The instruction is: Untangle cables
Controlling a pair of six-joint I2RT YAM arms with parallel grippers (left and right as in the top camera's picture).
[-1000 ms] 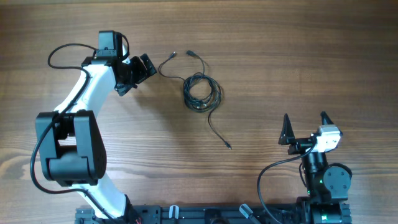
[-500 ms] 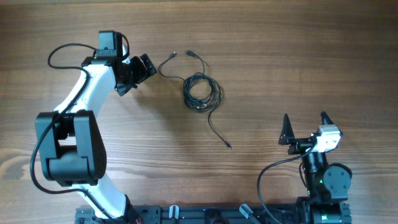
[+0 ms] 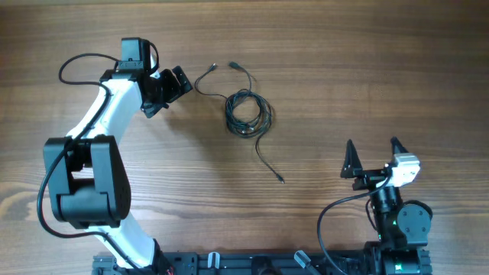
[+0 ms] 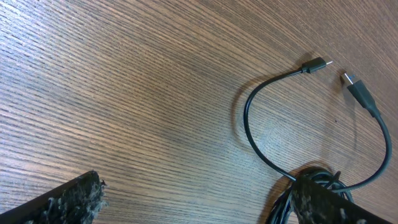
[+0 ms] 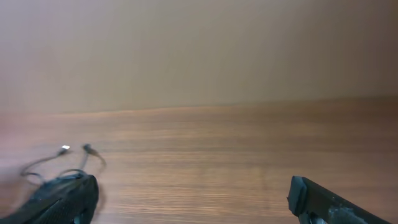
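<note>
The cables (image 3: 247,113) lie on the wooden table as a small coil of thin black cord. Two plug ends (image 3: 214,67) reach up and left, and one tail (image 3: 269,166) runs down to the right. My left gripper (image 3: 170,92) stands open just left of the plug ends and touches nothing. In the left wrist view a curved cord (image 4: 249,124) and two plugs (image 4: 314,64) lie ahead of the left gripper (image 4: 199,208), and the coil (image 4: 311,179) sits by its right finger (image 4: 326,208). My right gripper (image 3: 374,145) is open and empty, far to the lower right. Past the right gripper (image 5: 193,199) the cables (image 5: 62,155) are blurred at far left.
The bare wooden table (image 3: 367,61) stretches all round the coil. The left arm's white body and its thicker black wire (image 3: 76,65) take up the left side. The right arm's base (image 3: 397,221) sits at the near edge.
</note>
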